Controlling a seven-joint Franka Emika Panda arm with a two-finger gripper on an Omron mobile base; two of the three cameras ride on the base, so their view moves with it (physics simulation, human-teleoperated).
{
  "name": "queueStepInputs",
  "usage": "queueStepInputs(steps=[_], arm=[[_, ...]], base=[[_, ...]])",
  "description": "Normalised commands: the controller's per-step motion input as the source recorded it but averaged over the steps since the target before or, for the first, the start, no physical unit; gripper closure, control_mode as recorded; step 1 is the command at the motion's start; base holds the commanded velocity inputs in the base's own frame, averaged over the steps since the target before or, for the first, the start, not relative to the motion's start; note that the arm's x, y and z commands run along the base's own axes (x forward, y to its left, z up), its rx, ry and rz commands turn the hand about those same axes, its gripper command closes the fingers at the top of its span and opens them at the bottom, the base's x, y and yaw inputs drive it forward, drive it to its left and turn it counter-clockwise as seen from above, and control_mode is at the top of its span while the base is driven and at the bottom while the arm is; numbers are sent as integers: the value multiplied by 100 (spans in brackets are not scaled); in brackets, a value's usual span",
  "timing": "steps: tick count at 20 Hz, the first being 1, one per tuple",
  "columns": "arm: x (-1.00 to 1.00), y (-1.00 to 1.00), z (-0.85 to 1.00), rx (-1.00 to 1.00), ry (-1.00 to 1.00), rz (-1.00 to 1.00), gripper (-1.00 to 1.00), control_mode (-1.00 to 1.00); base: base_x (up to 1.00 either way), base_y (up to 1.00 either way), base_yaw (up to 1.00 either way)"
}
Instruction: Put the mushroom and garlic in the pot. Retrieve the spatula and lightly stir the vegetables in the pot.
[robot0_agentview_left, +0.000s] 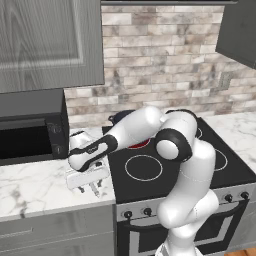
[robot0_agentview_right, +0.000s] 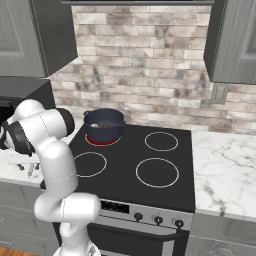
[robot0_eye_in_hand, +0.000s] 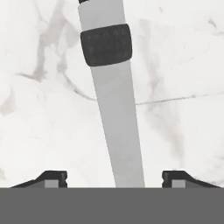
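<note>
Left of the stove (robot0_agentview_left: 170, 175), the gripper (robot0_agentview_left: 89, 187) hangs low over the marble counter (robot0_agentview_left: 35, 185). Right base view: pot (robot0_agentview_right: 104, 125) on the stove's rear-left burner. Hand view: spatula (robot0_eye_in_hand: 114, 87) lies on the counter between wide-apart fingertips (robot0_eye_in_hand: 52, 178), ungrasped.

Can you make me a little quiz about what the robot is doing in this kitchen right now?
1. True or false: the pot sits on the stove's back left burner.
2. What lies between the gripper's fingertips on the counter? A) spatula B) spoon C) knife
3. Fill in: the gripper's jaws have a ____ on each side of the handle.

Key: 1 true; 2 A; 3 gap
</note>
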Motion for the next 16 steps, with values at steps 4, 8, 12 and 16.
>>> queueStepInputs(steps=[4, 8, 12, 16], arm=[[-24, -40, -59, 0, -1, -6, 100, -100], [-30, -43, -67, 0, -12, -2, 100, -100], [-27, -31, -48, 0, -18, 0, 100, -100], [-12, -21, -11, 0, -9, -3, 100, -100]], base=[[0, 0, 0], [0, 0, 0], [0, 0, 0], [0, 0, 0]])
